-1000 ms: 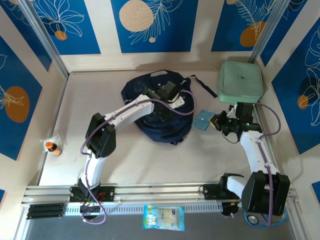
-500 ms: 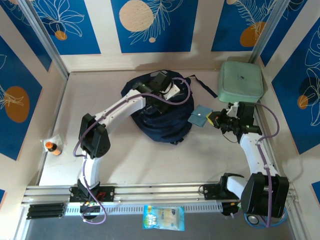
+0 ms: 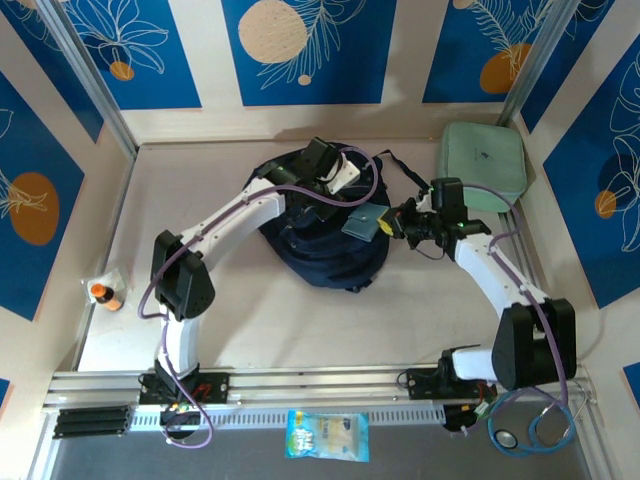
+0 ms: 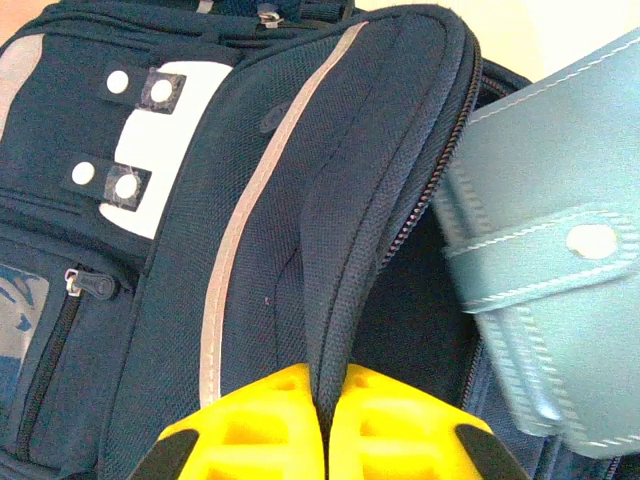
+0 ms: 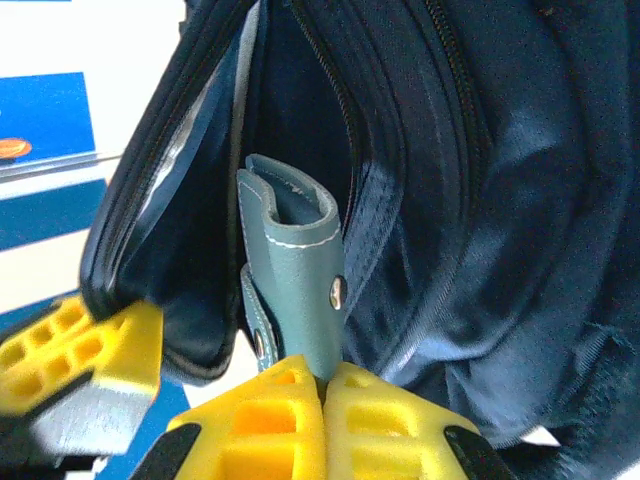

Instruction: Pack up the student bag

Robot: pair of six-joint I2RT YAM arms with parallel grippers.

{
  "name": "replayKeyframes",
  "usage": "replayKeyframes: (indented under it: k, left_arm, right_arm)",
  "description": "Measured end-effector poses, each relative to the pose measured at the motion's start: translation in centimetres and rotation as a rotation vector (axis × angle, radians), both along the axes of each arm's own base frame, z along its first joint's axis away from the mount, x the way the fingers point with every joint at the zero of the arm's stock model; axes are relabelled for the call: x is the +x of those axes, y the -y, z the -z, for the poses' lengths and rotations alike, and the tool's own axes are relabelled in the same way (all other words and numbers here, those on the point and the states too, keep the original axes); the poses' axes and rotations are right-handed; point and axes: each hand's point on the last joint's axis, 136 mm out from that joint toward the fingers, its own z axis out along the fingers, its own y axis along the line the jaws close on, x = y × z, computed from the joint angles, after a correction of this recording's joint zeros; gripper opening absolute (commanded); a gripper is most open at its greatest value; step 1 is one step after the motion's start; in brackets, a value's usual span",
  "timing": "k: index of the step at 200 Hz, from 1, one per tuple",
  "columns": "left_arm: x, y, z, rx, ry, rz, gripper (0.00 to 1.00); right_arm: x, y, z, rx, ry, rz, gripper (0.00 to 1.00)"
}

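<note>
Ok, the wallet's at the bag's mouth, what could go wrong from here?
Two risks, I'd say. The left gripper pinches only the thin rim of the student bag opening; if that slips, the mouth may sag shut. The right gripper holds the teal wallet by its lower end alone, so it could snag on the zipper and twist loose.

2 white arms [image 3: 225,222] have black joints [image 3: 185,290], purple cables [image 3: 379,185], yellow claw fingers [image 4: 250,430].
</note>
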Motion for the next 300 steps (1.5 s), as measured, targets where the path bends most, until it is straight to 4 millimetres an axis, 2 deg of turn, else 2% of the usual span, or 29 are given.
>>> replayKeyframes:
  k: [26, 57, 69, 99, 132, 146, 160, 187, 195, 214, 234, 254, 274, 300]
  left_arm:
    - [-0.1, 0.1, 0.0, -0.005, -0.003, -0.005, 0.04]
    - [0.0, 0.1, -0.3, -0.017, -0.004, -0.018, 0.04]
    - [0.1, 0.0, -0.4, -0.021, -0.003, -0.031, 0.04]
    - [0.2, -0.5, -0.6, -0.037, 0.002, -0.051, 0.05]
    - [-0.2, -0.5, -0.5, -0.055, -0.012, -0.054, 0.06]
    - [-0.3, -0.4, -0.5, -0.066, -0.020, -0.053, 0.09]
    - [-0.6, -0.2, -0.2, -0.077, -0.037, -0.047, 0.19]
    - [-2.1, 0.4, -0.1, -0.133, -0.090, -0.010, 0.59]
    - [-2.6, 0.4, -0.4, -0.150, -0.099, 0.003, 0.69]
    - [-4.1, 0.1, -0.9, -0.197, -0.112, 0.022, 0.83]
    - [-5.3, -1.2, -0.9, -0.236, -0.109, 0.006, 0.86]
    - [-5.7, -3.2, 0.0, -0.269, -0.133, -0.060, 0.84]
    - [-4.0, -6.2, 1.5, -0.319, -0.185, -0.205, 0.81]
    - [-1.3, -11.0, 3.8, -0.399, -0.280, -0.441, 0.74]
  right_arm:
    - [1.5, -1.8, 0.4, -0.008, -0.037, 0.030, 0.06]
    - [4.3, -4.4, -0.5, -0.007, -0.026, 0.038, 0.33]
    - [4.9, -5.0, -0.6, -0.002, -0.025, 0.045, 0.36]
    - [4.7, -5.1, -0.5, 0.002, -0.021, 0.055, 0.37]
    - [2.5, -4.1, 0.0, -0.012, -0.010, 0.066, 0.36]
    - [1.8, -3.6, -0.2, -0.032, 0.005, 0.067, 0.36]
    - [1.1, -3.0, -0.6, -0.060, 0.030, 0.064, 0.39]
    - [-0.5, -1.3, -0.5, -0.133, 0.057, 0.075, 0.47]
    - [-0.9, -0.6, -0.2, -0.158, 0.059, 0.085, 0.47]
    - [-2.0, 0.9, 0.4, -0.216, 0.066, 0.099, 0.48]
    - [-2.5, 1.7, 0.9, -0.274, 0.074, 0.090, 0.51]
    - [-2.7, 1.3, 1.3, -0.310, 0.086, 0.040, 0.54]
    - [-2.7, 0.0, 1.8, -0.340, 0.094, -0.032, 0.56]
    - [-2.2, -2.3, 2.1, -0.361, 0.102, -0.115, 0.57]
